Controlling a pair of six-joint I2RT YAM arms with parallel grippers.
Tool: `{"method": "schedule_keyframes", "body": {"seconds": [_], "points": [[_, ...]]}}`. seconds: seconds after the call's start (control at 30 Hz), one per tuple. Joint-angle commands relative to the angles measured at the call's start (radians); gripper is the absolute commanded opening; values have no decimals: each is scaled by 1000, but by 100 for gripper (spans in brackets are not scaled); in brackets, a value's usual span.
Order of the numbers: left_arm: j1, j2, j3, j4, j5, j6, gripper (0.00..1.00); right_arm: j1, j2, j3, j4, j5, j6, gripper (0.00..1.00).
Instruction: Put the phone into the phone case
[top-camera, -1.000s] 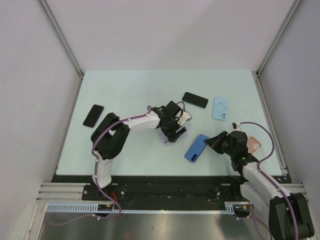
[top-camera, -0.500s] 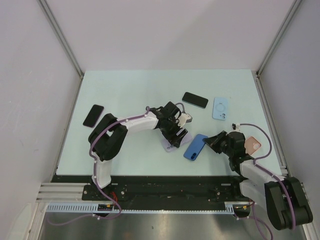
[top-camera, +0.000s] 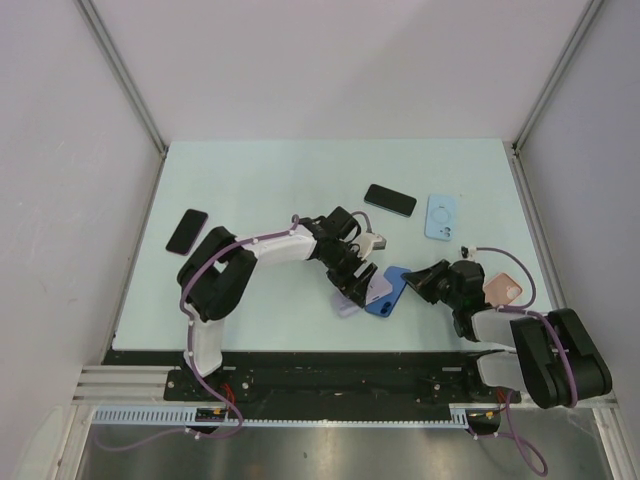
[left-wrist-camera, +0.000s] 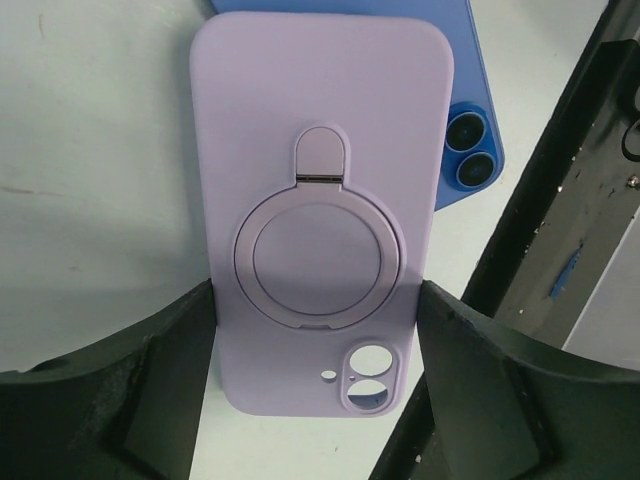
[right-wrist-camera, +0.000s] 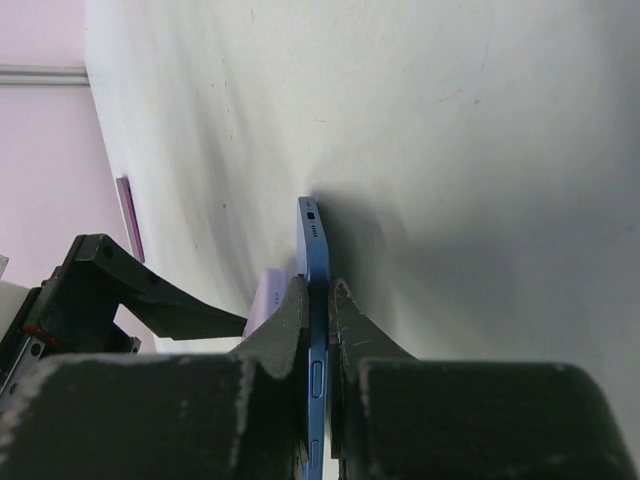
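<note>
**A:** Although the lilac case (left-wrist-camera: 320, 200) overlaps the blue phone (left-wrist-camera: 455, 60), would you call the phone in?

**B:** No. The case sits back-up over the phone, but the phone's camera corner sticks out past one long side of the case. Its twin lenses are nowhere near the case's cut-out, so nothing is seated.

**A:** Who holds what?

**B:** The left gripper (top-camera: 352, 274) has its jaws spread wide across the case, one finger against each long edge. The right gripper (right-wrist-camera: 318, 310) is pinched tight on the phone's thin edge.

**A:** Where on the tabletop (top-camera: 250, 170)?

**B:** Around the middle, a little toward the near edge and the right. The black phone (top-camera: 187, 231) by the left edge, the second black phone (top-camera: 390, 200), the pale blue case (top-camera: 441, 217) and the pink case (top-camera: 503, 290) by the right edge all lie apart from the work.

**A:** So what's done and what's left?

**B:** I'd say both pieces are picked and brought together. Lining up the outlines and cut-out and pressing the phone in are yet to do.
</note>
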Motion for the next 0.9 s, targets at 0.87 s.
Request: {"method": "schedule_keyframes", "body": {"seconds": [0.87], "points": [[136, -125, 1, 1, -74, -123, 100, 67, -157, 15, -43, 82, 165, 0]]}}
